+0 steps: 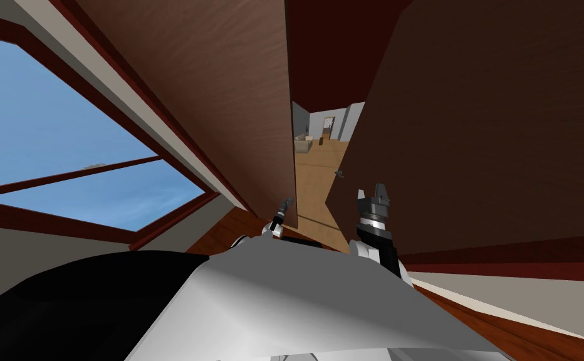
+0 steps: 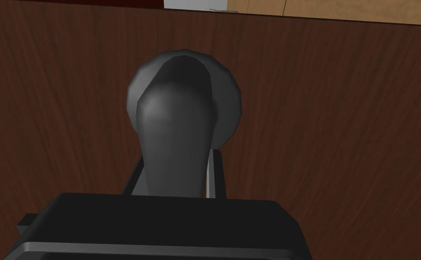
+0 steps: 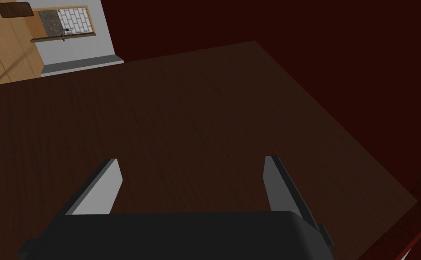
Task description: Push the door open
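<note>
One door [image 3: 205,99] before right gripper [image 3: 191,159], handle [image 2: 178,117] in left gripper [image 2: 175,169], window [image 1: 65,125] leftward.

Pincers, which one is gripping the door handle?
The left pincer: its fingers press the sides of the dark grey door handle. The right pincer stands open, empty, before the dark brown door.

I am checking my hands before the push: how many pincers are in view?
2. The left pincer is shut on the handle of the door. The right pincer is open, facing the other dark door, to the right of the left one. None seems hidden.
</note>
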Tool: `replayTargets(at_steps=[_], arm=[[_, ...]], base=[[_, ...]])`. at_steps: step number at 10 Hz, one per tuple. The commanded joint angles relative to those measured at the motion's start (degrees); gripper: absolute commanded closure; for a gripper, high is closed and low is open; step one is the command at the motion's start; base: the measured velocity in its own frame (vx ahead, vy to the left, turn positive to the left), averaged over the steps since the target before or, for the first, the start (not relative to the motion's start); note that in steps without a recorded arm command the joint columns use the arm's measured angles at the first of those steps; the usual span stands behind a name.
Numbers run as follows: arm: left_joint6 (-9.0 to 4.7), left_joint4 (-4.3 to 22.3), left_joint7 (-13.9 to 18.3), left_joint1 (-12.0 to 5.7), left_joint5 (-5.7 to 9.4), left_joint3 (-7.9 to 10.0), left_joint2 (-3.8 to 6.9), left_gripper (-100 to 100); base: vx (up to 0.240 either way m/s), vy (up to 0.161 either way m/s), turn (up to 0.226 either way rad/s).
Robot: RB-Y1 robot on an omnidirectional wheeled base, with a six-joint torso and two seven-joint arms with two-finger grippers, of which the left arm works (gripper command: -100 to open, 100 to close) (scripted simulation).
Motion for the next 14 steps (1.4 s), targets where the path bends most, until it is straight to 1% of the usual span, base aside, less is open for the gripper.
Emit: replayTargets(at_steps=[1,2,3,5,6,8,10,11,12,14], arm=[[0.79,-2.03,0.07,0.66,0.08,0.23,0.71,100],[0.82,-1.92,-0.48,0.63,0.62,1.38,1.03,100],[0.82,-1.89,-0.63,0.62,0.78,1.71,1.10,100],[0.85,-1.75,-1.29,0.59,1.43,3.09,1.37,100],[0.85,-1.75,-1.29,0.59,1.43,3.09,1.37,100],[0.89,-1.57,-2.18,0.54,2.32,4.97,1.62,100],[0.93,-1.42,-2.93,0.49,3.06,6.55,1.71,100],[0.93,-1.42,-2.93,0.49,3.06,6.55,1.71,100],[0.95,-1.31,-3.49,0.46,3.62,7.73,1.72,100],[0.99,-1.16,-4.20,0.42,4.33,9.25,1.66,100]], base=[[0.062,-0.013,-0.012],[0.123,-0.056,0.047],[0.170,-0.079,0.081],[0.188,-0.110,0.070],[0.146,-0.073,0.038],[0.178,-0.087,0.073],[0.206,-0.133,0.098],[0.122,-0.078,0.040],[0.136,-0.085,0.062],[0.181,-0.130,0.107]])
